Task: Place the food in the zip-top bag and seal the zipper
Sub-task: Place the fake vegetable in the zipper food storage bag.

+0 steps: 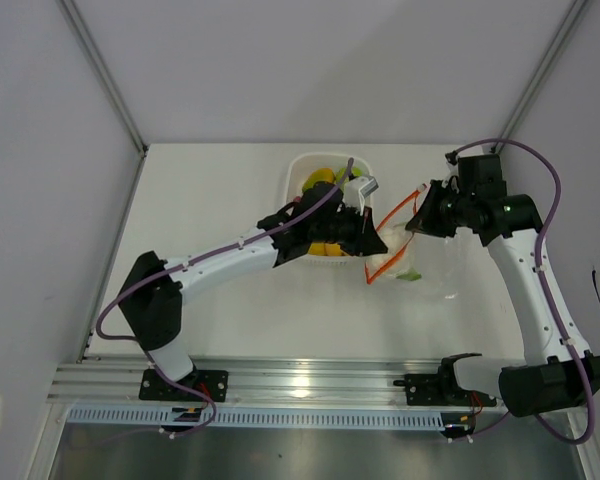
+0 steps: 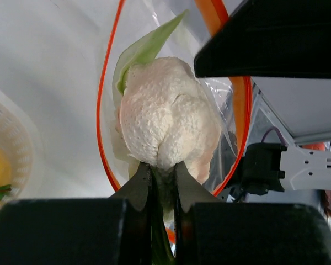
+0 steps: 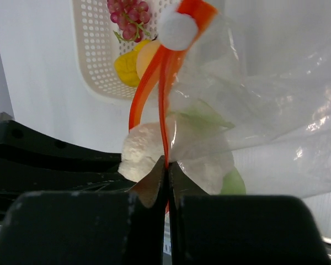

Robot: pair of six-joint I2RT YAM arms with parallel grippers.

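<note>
My left gripper [image 2: 163, 171] is shut on the white cauliflower [image 2: 168, 118], gripping its green stem end, and holds it inside the orange-red zipper [image 2: 102, 110] loop of the clear zip-top bag [image 1: 428, 262]. The cauliflower also shows in the top view [image 1: 393, 243] and the right wrist view [image 3: 140, 152]. My right gripper [image 3: 166, 165] is shut on the zipper strip [image 3: 164, 99] and holds the bag's mouth up and open; in the top view it [image 1: 417, 222] is at the bag's far edge. Green cauliflower leaves lie inside the bag.
The white perforated basket [image 1: 298, 172] stands left of the bag, under my left arm. It holds a red grape bunch [image 3: 129, 16], yellow fruits [image 3: 128, 69] and an orange-yellow mango [image 1: 327, 249]. Grey walls close in the table on both sides.
</note>
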